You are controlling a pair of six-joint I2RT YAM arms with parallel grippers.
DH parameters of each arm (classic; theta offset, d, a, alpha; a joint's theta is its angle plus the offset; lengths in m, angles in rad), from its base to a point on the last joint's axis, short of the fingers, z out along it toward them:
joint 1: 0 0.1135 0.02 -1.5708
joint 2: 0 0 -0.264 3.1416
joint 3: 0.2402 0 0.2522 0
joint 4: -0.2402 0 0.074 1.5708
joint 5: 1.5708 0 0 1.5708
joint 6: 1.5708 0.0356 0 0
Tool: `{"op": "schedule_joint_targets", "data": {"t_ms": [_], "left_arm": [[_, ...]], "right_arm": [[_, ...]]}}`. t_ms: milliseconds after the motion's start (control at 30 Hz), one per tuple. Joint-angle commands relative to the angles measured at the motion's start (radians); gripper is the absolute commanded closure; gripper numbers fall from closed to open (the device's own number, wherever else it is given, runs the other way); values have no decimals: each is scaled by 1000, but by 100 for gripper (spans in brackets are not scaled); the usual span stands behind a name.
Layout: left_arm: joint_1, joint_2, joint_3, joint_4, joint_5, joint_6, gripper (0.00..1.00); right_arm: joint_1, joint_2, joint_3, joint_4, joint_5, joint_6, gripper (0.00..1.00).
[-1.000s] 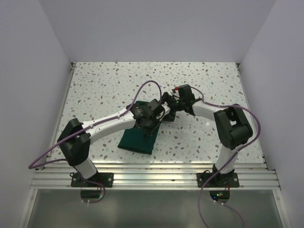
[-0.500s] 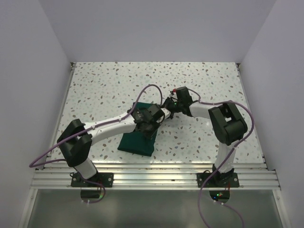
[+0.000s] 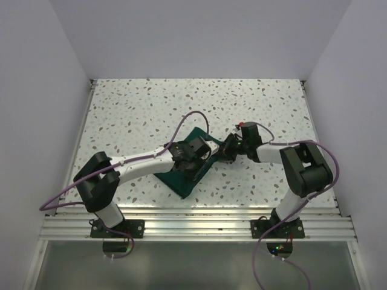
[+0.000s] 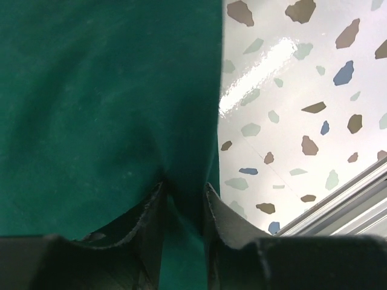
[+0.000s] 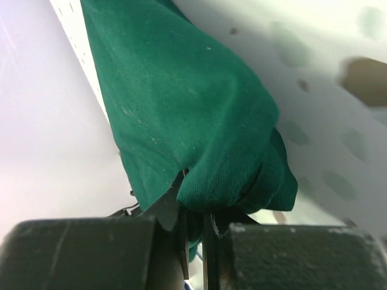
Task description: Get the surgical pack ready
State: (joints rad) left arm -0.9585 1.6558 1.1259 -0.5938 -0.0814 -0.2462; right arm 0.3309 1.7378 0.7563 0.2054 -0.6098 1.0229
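- The left arm (image 3: 130, 164) reaches from its base at the near rail (image 3: 193, 226) out over the speckled table (image 3: 139, 109) toward the centre.
- The surgical pack (image 3: 180, 181), a dark green cloth, lies flat on the table near the middle, turned so that one corner points at the rail. Much of it is under the left arm's wrist.
- The left gripper (image 3: 202, 158) sits low on the pack's right-hand part. In the left wrist view its two fingers (image 4: 151, 223) stand a little apart at the cloth's edge (image 4: 103, 109), with a strip of green running between them and a pucker at the tips. I cannot tell whether they are pinching it or merely straddling it.
- Bare table (image 4: 290, 121) shows just beside that edge.
- The right gripper (image 3: 225, 152) is at the pack's far right corner, near the left one.
- In the right wrist view its jaws are pressed nearly together on a bunched fold of the cloth (image 5: 181, 103), which bulges out beyond the fingers (image 5: 164, 211).
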Motion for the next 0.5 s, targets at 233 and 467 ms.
{"op": "schedule_joint_targets", "data": {"t_ms": [233,467], "left_arm": [[95,-188,37,-31,104,-71,60],[93,-273,-118,44,265,-76,56]], "right_arm": [[-64,-276,-276,-46,162,-73,100],[-64,-468,-272,-294,125,-162,41]]}}
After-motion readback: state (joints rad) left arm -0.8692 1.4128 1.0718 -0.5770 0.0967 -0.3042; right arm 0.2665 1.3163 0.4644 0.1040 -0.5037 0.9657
